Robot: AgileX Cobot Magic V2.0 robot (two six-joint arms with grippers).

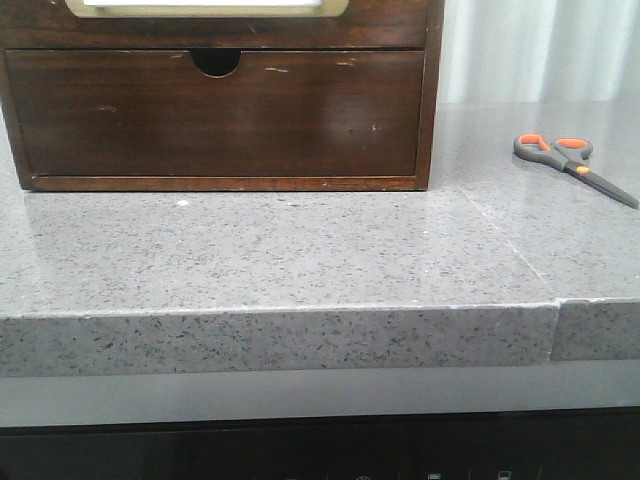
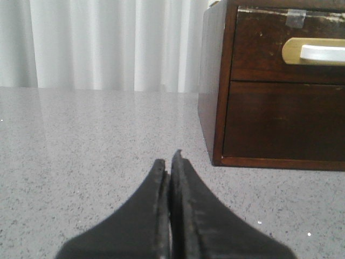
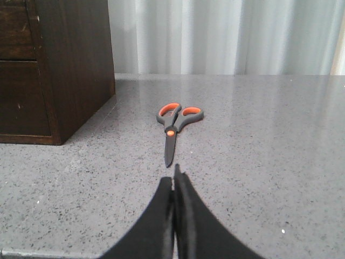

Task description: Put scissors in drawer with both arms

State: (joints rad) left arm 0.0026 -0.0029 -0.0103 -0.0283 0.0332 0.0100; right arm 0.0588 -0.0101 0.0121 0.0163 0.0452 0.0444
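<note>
The scissors (image 1: 570,160) lie flat on the grey speckled table (image 1: 300,260), out to the robot's right, well apart from the wooden cabinet (image 1: 220,110) and closed, with the orange-lined loops toward the back and the blades running forward and to the right in the front view. In the right wrist view the scissors (image 3: 173,127) sit straight ahead of the right end effector (image 3: 174,181), their long axis almost in line with its approach, blade tip nearest the fingertips and handles farthest; the tip is near but not touching. That end effector is closed, fingers pressed together, holding nothing. The left end effector (image 2: 170,162) is likewise closed and empty, resting low over the table with the cabinet just ahead and to its right. The drawer (image 2: 288,46), the upper one with the white, gold-rimmed panel, is closed. The right arm is clearly the nearer to the scissors, the left to the drawer, so the pick likely falls to the right arm, which must first open.
</note>
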